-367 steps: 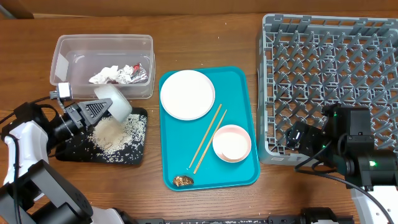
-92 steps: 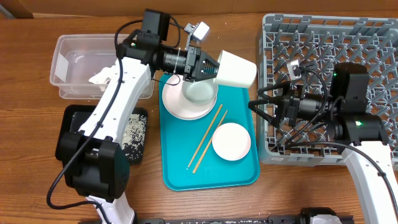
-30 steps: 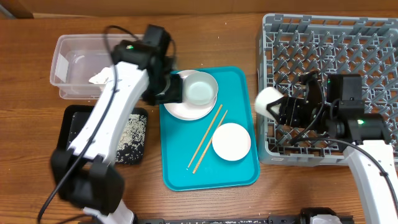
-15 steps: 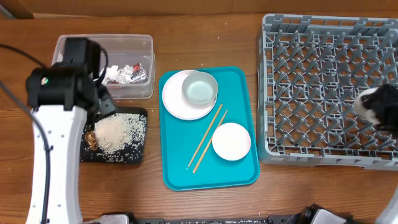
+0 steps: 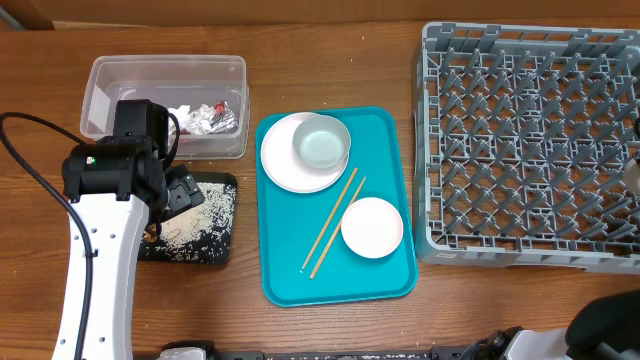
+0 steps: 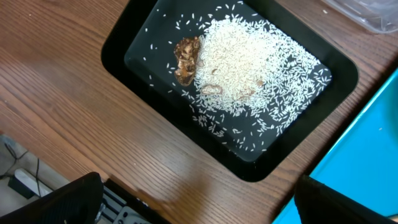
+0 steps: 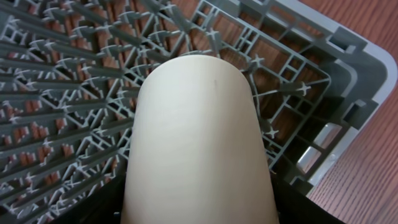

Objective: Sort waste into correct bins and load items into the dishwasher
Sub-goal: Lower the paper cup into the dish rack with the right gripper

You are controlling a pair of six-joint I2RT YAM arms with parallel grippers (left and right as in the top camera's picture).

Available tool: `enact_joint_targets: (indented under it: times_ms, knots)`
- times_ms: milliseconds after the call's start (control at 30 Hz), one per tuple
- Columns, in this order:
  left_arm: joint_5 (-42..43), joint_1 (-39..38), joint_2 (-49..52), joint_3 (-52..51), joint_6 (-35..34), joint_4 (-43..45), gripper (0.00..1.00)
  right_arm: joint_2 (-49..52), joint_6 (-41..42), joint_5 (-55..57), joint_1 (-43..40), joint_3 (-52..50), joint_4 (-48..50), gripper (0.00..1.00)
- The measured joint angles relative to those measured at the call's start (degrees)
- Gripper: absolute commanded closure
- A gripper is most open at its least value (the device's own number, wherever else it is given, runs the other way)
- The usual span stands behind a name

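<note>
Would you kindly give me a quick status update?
Left gripper open above black tray. Right gripper holding cup over rack. No obstruction seen.

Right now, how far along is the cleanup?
Done: rice and brown scrap lie in the black tray; napkin and wrappers in the clear tub. In hand: the right pincer holds a cream cup over the rack. Remaining: plate, grey bowl, pink bowl and chopsticks sit on the teal tray.

napkin [image 5: 184,112] and foil wrappers [image 5: 216,120] lie in the clear tub [image 5: 100,80]; rice [image 6: 249,62] and a brown scrap [image 6: 186,59] in the black tray [image 6: 339,71]. grey bowl [image 5: 320,142] upright on the white plate [image 5: 282,162], chopsticks [image 5: 332,222] and pink bowl [image 5: 372,227] beside. cream cup [image 7: 196,143] held over a corner of the rack [image 5: 530,140].
</note>
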Motion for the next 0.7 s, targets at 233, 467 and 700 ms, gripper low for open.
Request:
enact_joint_targets:
  times_ms: [233, 467, 700]
  knots:
    - [0.0, 0.0, 0.0, 0.0, 0.0, 0.17, 0.0, 6.05, 0.39, 0.39, -2.78, 0.04, -0.96, 0.42]
    - [0.0, 0.0, 0.0, 0.0, 0.0, 0.17, 0.0, 9.88, 0.37, 0.35, -2.78, 0.04, -1.18, 0.42]
    - [0.0, 0.0, 0.0, 0.0, 0.0, 0.2, 0.0, 11.63, 0.52, 0.39, -2.78, 0.04, -0.59, 0.04]
